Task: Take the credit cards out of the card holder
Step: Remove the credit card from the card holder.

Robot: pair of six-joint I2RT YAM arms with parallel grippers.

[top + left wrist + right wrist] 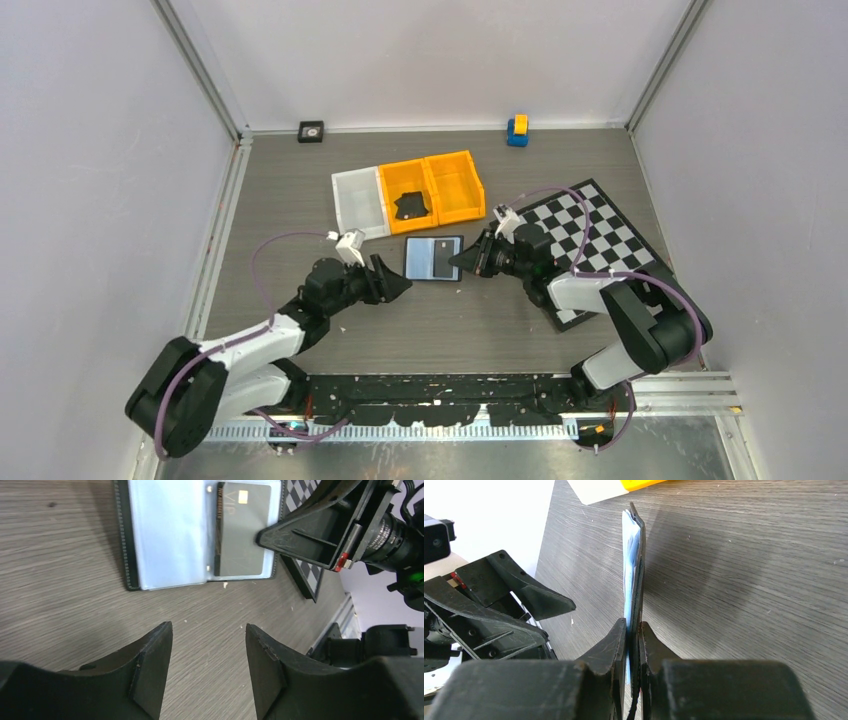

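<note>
The card holder (433, 258) is held open above the table, its pale grey-blue panels (170, 535) facing up. A dark credit card (241, 530) with a gold chip sits in its right-hand pocket. My right gripper (468, 261) is shut on the holder's right edge; in the right wrist view the holder (636, 565) runs edge-on between the two pads (633, 626). My left gripper (209, 627) is open and holds nothing, a short way off the holder's near-left corner (400, 284), with bare table between its fingers.
Behind the holder stand a white bin (358, 200) and two orange bins (455, 185); the middle bin holds dark flat pieces (410, 205). A checkerboard (590, 235) lies under the right arm. A small black block (311, 131) and a blue-yellow block (517, 130) sit by the back wall.
</note>
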